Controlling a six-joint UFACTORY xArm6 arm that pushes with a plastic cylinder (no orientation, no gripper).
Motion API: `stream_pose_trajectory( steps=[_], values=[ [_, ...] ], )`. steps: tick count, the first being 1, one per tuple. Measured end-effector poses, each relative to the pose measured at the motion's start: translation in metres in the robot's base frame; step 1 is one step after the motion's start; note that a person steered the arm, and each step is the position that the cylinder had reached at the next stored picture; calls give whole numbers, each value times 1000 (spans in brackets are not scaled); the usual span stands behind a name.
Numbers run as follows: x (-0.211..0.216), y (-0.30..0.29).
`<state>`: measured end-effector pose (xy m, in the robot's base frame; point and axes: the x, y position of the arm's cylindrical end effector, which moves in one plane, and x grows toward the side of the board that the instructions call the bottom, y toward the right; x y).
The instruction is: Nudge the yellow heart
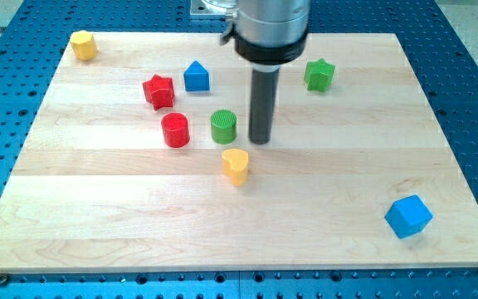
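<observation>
My tip (260,140), the blunt end of a smooth dark rod, is seen resting on the pale wooden board (98,216) near its middle; nothing is held, and no block is touched. Just to its left a ribbed green cylinder (223,126) is found, then a red cylinder (175,130). The yellow heart (236,165), glossy plastic, is set slightly toward the bottom edge from the tip, apart from it. A blue cube (408,216) is placed near the bottom-right corner.

No readable text, labels, brands, numbers or signs anywhere. Wooden board (98,208) plain; coloured blocks unmarked, including the yellow heart (236,165). Blue perforated table (471,75) bears no writing.
</observation>
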<state>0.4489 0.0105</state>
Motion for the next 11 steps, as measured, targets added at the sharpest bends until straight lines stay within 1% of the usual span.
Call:
stream_pose_trajectory(
  steps=[1,2,3,4,5,6,7,8,9,10,11],
  values=[
    [33,-61],
    [48,-58],
    [14,-31],
    [6,24],
    [18,53],
    [42,26],
    [47,14],
    [23,29],
    [5,1],
    [13,-51],
    [50,-62]
  ],
)
